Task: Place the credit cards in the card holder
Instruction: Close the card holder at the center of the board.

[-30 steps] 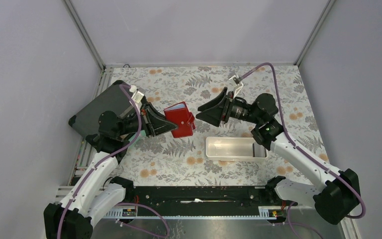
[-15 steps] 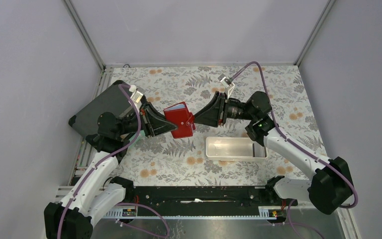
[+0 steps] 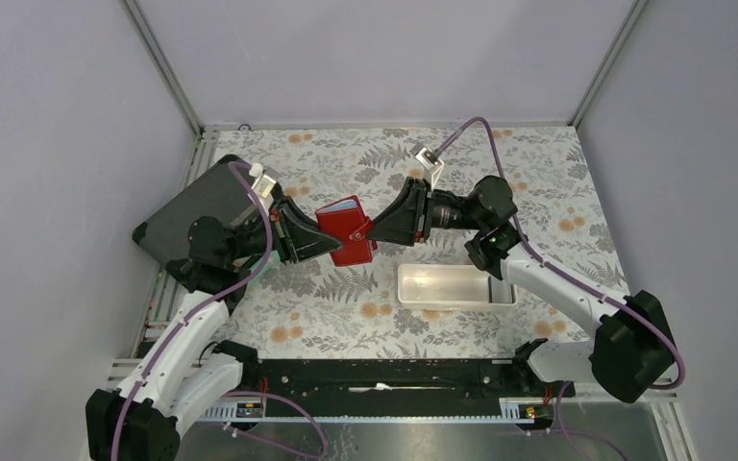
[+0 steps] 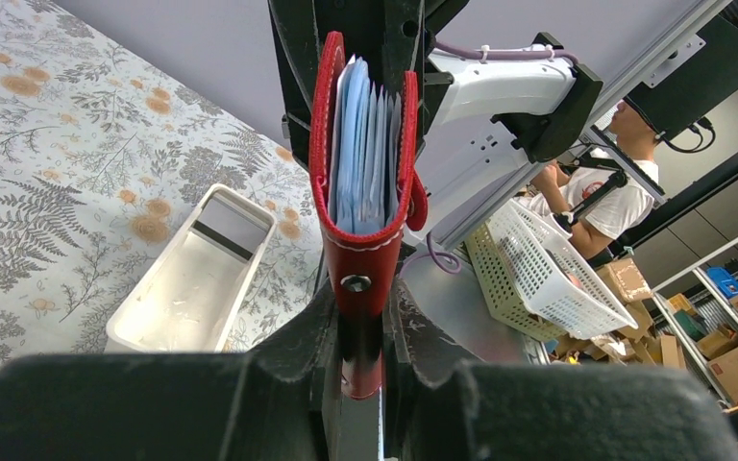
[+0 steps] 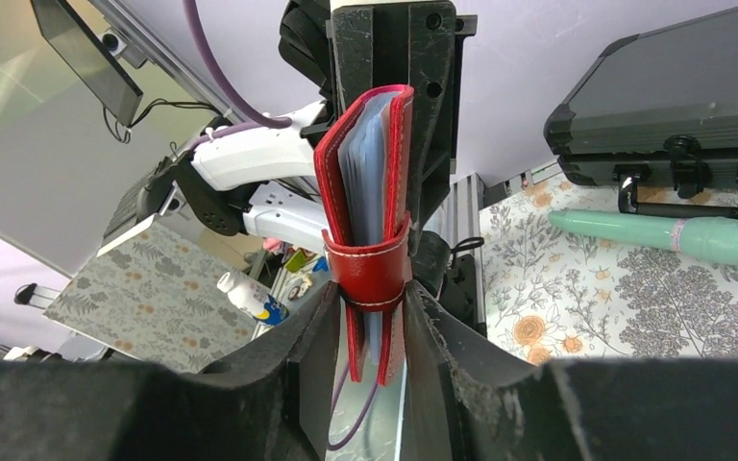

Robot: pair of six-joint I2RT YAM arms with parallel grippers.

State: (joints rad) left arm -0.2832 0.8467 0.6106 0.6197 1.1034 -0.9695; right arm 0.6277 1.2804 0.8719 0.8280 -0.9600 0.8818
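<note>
Left tool [image 3: 315,236]: grasping wallet [image 3: 346,231] from 9 o'clock.
Right tool [image 3: 375,231]: closing on wallet's 3 o'clock edge (cards [image 4: 360,134] inside; snapping shut likely next).

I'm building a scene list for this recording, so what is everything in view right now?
wallet: one, red, held in the air between both grippers
cards: several, exact count unclear, light blue, standing inside the wallet
tray: one, white, on the cloth, right of centre
case: one, dark grey, far left, closed
stick: one, mint green, lying beside the case
cloth: one, grey floral, covering the table
baskets: two, one white and one yellow-green, off the table
left gripper: black, shut on one end of the wallet
right gripper: black, closing on the wallet's strap end
</note>
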